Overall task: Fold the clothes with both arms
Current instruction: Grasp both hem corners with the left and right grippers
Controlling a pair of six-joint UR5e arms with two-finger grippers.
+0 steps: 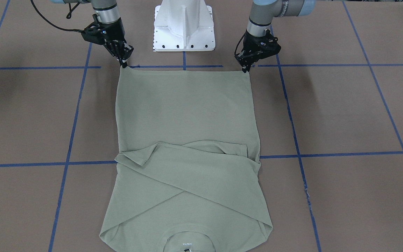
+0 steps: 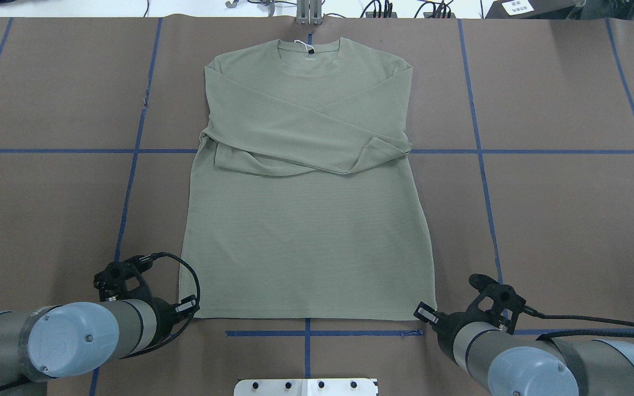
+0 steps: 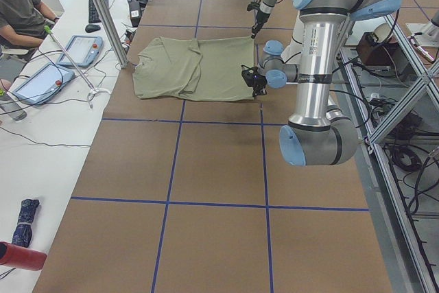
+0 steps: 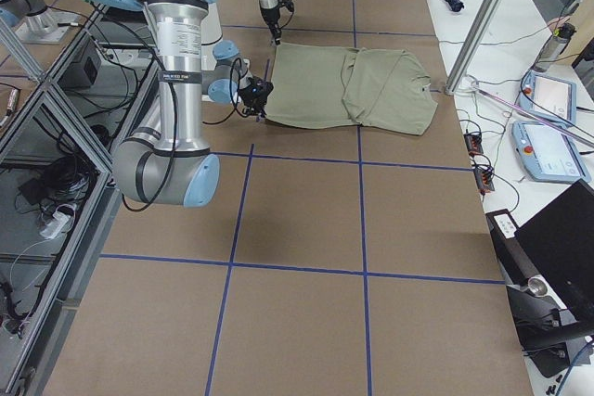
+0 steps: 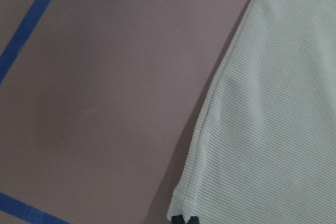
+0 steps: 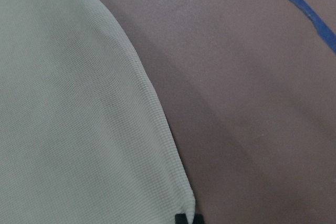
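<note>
The pale green long-sleeved shirt (image 2: 306,220) lies flat on the brown table, collar (image 2: 310,55) at the far side and both sleeves crossed over the chest (image 1: 191,175). Its hem runs along the edge nearest the robot. My left gripper (image 1: 246,68) is shut on one hem corner; in the left wrist view its fingertips (image 5: 184,219) pinch the ribbed corner (image 5: 210,182). My right gripper (image 1: 124,64) is shut on the other hem corner, the fabric (image 6: 105,129) ending at the black fingertips (image 6: 187,219). In the overhead view both grippers (image 2: 187,308) (image 2: 426,314) sit at the hem's ends.
The white pedestal base (image 1: 184,31) stands just behind the hem. Blue tape lines (image 2: 476,151) grid the brown table. Beyond the collar a metal post (image 3: 103,12) rises, and a side desk holds tablets (image 3: 41,80) with a seated person (image 3: 20,5).
</note>
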